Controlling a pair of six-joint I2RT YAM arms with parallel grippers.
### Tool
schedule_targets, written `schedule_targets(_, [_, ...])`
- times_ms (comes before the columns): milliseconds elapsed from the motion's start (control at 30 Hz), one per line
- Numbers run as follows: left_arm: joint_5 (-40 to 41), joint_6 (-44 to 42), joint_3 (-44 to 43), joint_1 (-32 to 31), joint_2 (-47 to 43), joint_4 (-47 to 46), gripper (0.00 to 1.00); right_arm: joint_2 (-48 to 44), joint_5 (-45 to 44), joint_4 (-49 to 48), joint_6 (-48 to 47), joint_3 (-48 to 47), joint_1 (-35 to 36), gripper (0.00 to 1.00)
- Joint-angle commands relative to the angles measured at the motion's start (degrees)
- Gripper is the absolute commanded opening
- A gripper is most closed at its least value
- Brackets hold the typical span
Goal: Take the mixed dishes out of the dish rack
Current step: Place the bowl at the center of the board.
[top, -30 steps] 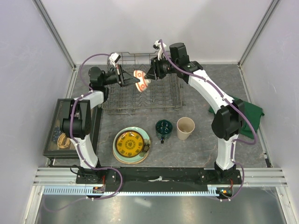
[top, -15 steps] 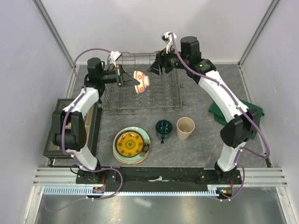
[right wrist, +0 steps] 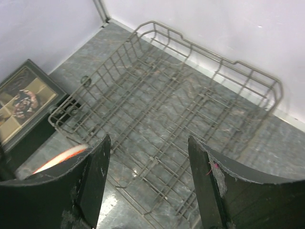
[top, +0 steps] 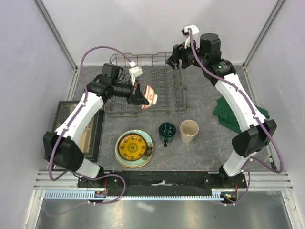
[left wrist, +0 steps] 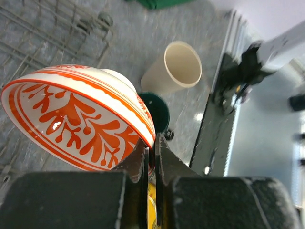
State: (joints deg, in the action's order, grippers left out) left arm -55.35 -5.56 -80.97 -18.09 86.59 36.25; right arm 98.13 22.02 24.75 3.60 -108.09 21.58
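My left gripper is shut on the rim of the red-and-white patterned bowl, which hangs tilted over the near part of the grey wire dish rack. The left wrist view shows the bowl pinched at its edge between the fingers. My right gripper stands open above the rack's far right corner, nothing between its fingers. No dish shows in the rack. On the table lie the yellow plate on the pale-green plate, the dark green mug and the beige cup.
A dark-framed tray sits left of the rack, partly under my left arm. A green cloth lies at the right, behind my right arm. The cage walls and posts stand close behind the rack.
My right gripper opened, let go of the bowl and drew back up to the right. My left arm swung the bowl toward the near edge of the rack.
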Motion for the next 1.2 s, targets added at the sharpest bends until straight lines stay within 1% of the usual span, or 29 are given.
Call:
schedule_targets(0, [8.93, -13.94, -0.86, -5.45, -6.6, 9.44, 0.02, -3.03, -3.74, 1.17, -2.98, 0.87, -0.75, 0.73])
schedule_targets(33, [12.17, -14.65, -0.16, -8.6, -7.13, 10.24, 0.02, -3.29, -4.0, 1.44, -3.15, 0.95, -1.01, 0.73])
schedule_targets(100, [15.78, -16.49, 0.9, -12.22, -8.62, 11.82, 0.02, -3.56, -4.79, 2.14, -4.64, 1.66, -1.45, 0.73])
schedule_targets(133, [19.2, -17.11, 1.77, -16.06, -8.98, 12.44, 0.01, -3.82, -4.71, 2.4, -4.82, 2.01, -1.63, 0.73])
schedule_targets(200, [21.77, -18.25, 2.39, -19.6, -9.15, 14.45, 0.01, -4.08, -5.4, 2.84, -5.79, 3.24, -1.9, 0.73])
schedule_targets(233, [24.65, -18.52, 2.92, -23.19, -9.24, 14.99, 0.02, -4.52, -5.67, 2.84, -6.14, 3.67, -1.98, 0.74])
schedule_targets(300, [27.56, -19.13, 3.62, -26.46, -9.33, 15.52, 0.02, -4.79, -5.94, 3.02, -7.11, 4.99, -2.42, 0.74])
schedule_targets(333, [30.28, -19.31, 4.32, -29.43, -9.24, 15.6, 0.01, -4.87, -5.94, 3.11, -7.11, 5.26, -2.6, 0.74])
schedule_targets(400, [32.84, -19.66, 4.77, -32.26, -8.89, 15.61, 0.02, -5.22, -5.85, 3.11, -7.46, 6.22, -3.21, 0.74])
schedule_targets(433, [35.29, -19.66, 5.12, -35.15, -8.72, 15.61, 0.02, -5.4, -5.85, 3.2, -7.64, 6.49, -3.3, 0.73])
schedule_targets(600, [40.49, -21.15, 5.29, -40.97, -6.08, 15.26, 0.02, -6.37, -5.76, 3.28, -8.08, 8.42, -4.0, 0.73])
schedule_targets(800, [49.0, -23.17, 5.3, -49.23, -2.31, 14.11, 0.02, -7.51, -5.67, 3.46, -8.52, 10.27, -4.53, 0.74])
schedule_targets(933, [53.06, -24.32, 5.12, -54.67, 0.42, 13.32, 0.02, -7.34, -5.23, 3.37, -8.34, 11.41, -4.53, 0.74])
schedule_targets(1167, [57.02, -25.29, 4.77, -58.9, 3.41, 12.27, 0.02, -7.25, -4.53, 3.28, -8.43, 12.64, -4.62, 0.74])
